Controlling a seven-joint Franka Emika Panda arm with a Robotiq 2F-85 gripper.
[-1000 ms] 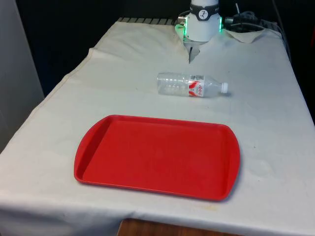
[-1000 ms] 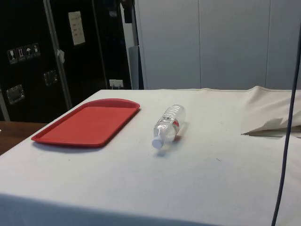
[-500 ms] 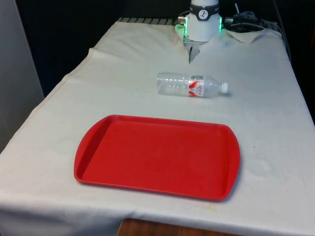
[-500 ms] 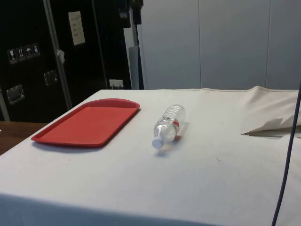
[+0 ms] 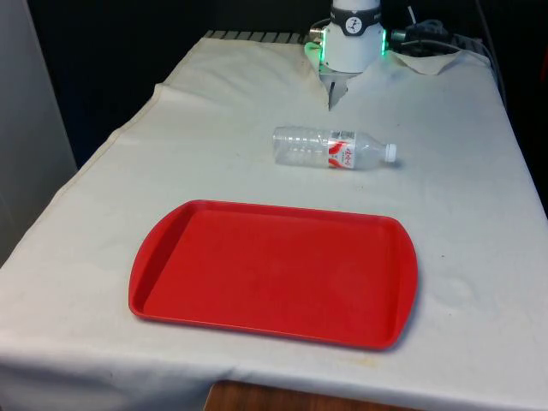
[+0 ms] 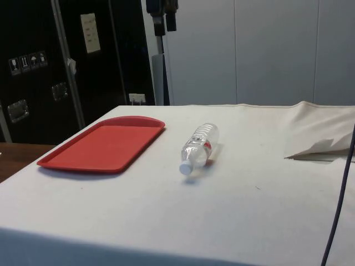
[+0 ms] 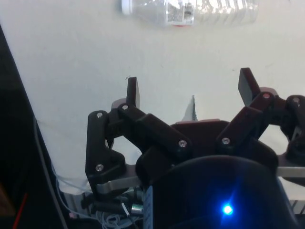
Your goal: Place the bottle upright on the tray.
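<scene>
Lying on its side on the white cloth [image 5: 214, 111], the clear ribbed bottle [image 5: 334, 147] sat beyond the flat red tray [image 5: 274, 270] in the front view, cap toward that view's right. From the side, the bottle [image 6: 198, 146] rested beside the tray [image 6: 105, 143], apart from it. At the wrist, the gripper [image 7: 188, 90] hung above the bottle [image 7: 190, 10], fingers spread wide, holding nothing.

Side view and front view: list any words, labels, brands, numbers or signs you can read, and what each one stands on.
Bottle label: red and white print, too blurred to read.
Paper sheet on the dark cabinet: text too small to read.
Small handling-symbol stickers on the cabinet: pictograms, not legible.
Red tray: no text.
Nothing can be quoted as it reads.
</scene>
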